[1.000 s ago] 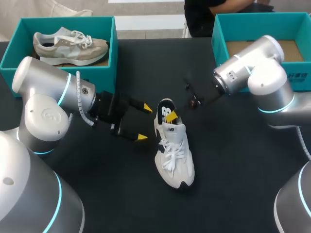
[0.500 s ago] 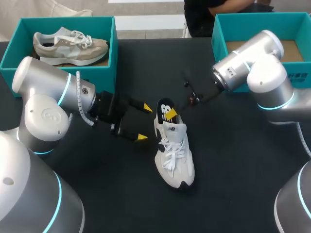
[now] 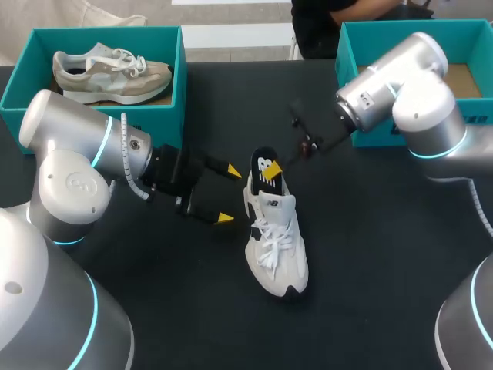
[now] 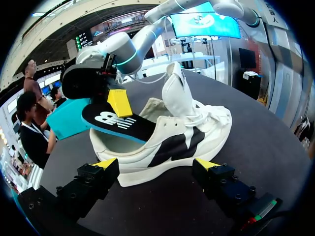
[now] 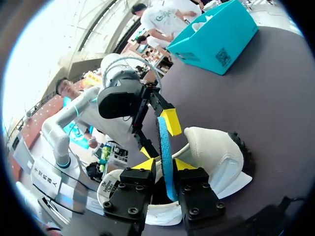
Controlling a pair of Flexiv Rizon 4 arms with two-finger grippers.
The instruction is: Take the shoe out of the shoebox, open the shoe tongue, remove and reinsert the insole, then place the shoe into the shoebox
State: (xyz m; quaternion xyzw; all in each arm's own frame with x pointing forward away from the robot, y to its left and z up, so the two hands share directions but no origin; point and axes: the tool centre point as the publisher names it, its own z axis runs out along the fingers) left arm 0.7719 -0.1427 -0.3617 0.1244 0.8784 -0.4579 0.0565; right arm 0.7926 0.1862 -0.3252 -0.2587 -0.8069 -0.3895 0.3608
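A white shoe (image 3: 276,247) is seen on the counter (image 3: 370,254); its logo-printed insole (image 3: 264,166), half out of the heel, is pinched between the fingers of the right gripper (image 5: 165,164); the left gripper (image 3: 228,195) is held beside it, fingers apart; a second shoe (image 3: 108,73) is kept in 1 teal shoebox (image 3: 108,32).

The white sneaker (image 3: 276,250) stands on its sole mid-table, tongue lifted. Its black, blue-backed insole (image 3: 262,163) juts halfway from the heel opening.
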